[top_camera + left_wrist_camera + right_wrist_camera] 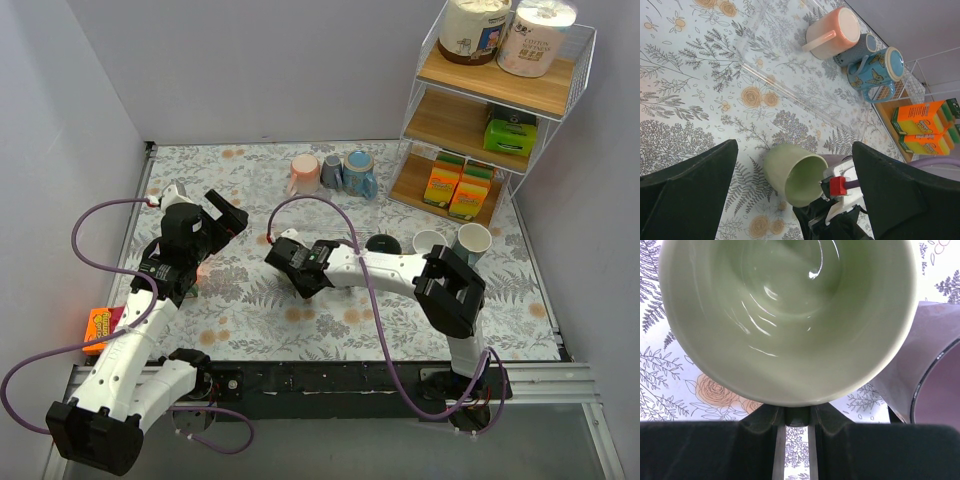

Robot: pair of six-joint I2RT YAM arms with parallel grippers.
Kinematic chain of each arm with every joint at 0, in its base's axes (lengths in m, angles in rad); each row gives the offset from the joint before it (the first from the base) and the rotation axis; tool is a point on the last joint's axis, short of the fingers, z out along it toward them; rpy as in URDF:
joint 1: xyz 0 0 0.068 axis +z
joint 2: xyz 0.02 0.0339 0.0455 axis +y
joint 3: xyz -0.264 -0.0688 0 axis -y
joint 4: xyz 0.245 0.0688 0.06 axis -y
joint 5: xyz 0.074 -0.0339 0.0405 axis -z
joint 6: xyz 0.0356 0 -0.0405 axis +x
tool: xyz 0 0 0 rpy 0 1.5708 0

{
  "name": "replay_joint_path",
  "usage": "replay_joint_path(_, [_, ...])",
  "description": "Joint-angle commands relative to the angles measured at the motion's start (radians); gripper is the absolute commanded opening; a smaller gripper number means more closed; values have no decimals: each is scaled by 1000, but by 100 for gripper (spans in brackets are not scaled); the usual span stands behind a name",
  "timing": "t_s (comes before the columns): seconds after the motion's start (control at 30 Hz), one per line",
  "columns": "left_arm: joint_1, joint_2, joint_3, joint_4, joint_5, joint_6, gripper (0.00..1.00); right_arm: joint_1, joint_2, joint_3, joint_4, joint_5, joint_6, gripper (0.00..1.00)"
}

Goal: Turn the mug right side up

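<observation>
A pale green mug stands upright on the floral tablecloth, its opening towards my right gripper. In the right wrist view the mug fills the frame, its inside facing the camera. My right gripper is shut on the mug at its rim, where the handle sits between the fingers. It also shows in the top view, where it hides the mug, and in the left wrist view. My left gripper is open and empty, above and left of the mug; the top view shows it too.
A pink mug upside down, a grey mug and a blue butterfly mug stand at the back. A mauve cup lies right beside the green mug. Two white cups and a wire shelf are on the right.
</observation>
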Motion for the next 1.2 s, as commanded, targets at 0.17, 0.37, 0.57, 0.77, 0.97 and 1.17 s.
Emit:
replay_joint_path(0.17, [0,-15,31,9,-29,33,98,6,2,122,-83,13,4,16])
replay_joint_path(0.37, [-2,-7,31,14,-33,37,98,1,13,165,-140,-77,-16,17])
replay_joint_path(0.57, [-2,-6,23,17,-32,34,98,-8,53,205,-205,-128,-26,16])
replay_joint_path(0.77, [-2,-15,20,15,-33,34,98,-14,77,196,-234,-112,-26,17])
replay_joint_path(0.97, [-2,-21,22,8,-33,37,98,-20,74,175,-228,-83,-23,28])
replay_joint_path(1.17, [-2,-17,26,12,-35,43,98,-20,20,152,-171,-103,-38,56])
